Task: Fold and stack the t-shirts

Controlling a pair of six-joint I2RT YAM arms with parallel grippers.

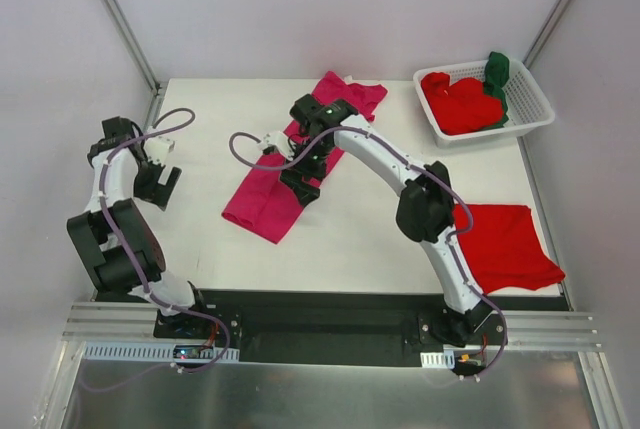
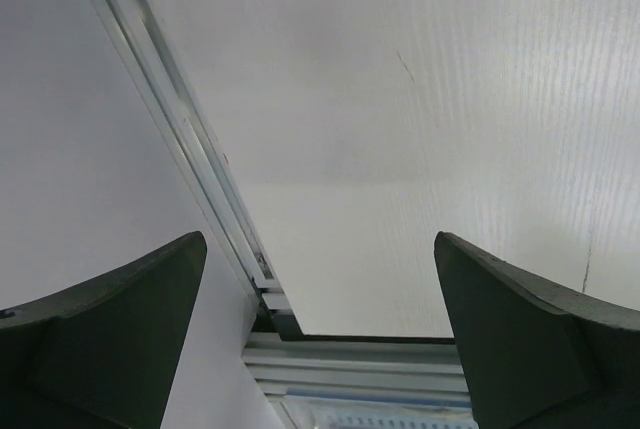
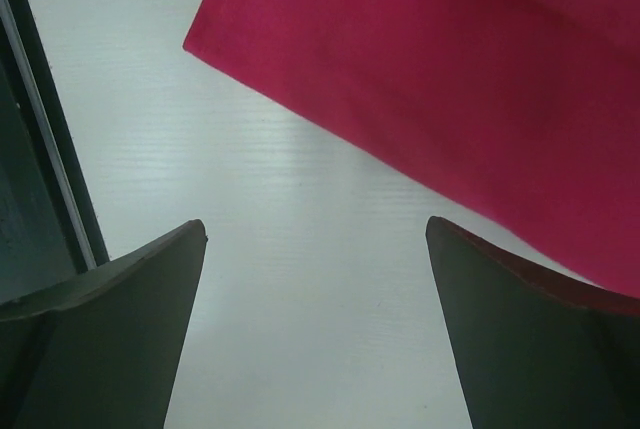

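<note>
The basket [image 1: 500, 131] sits at 2 o'clock on the bench [image 1: 370, 239]. It holds crumpled red shirts [image 1: 462, 104] and a green shirt [image 1: 497, 73] at its far side. A pink shirt [image 1: 262, 201] lies folded long at mid-bench, with the right claw [image 1: 300, 185] released just above it. A folded red shirt [image 1: 510, 244] lies at 4 o'clock. The left claw [image 1: 158, 185] hangs released at 9 o'clock.

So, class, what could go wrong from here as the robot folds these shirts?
The open right gripper hangs at the edge of the pink shirt; it might pinch only one layer and pull the fold apart. The red shirt lies at the right edge of the table beside the right arm; a swing could drag it off.
</note>
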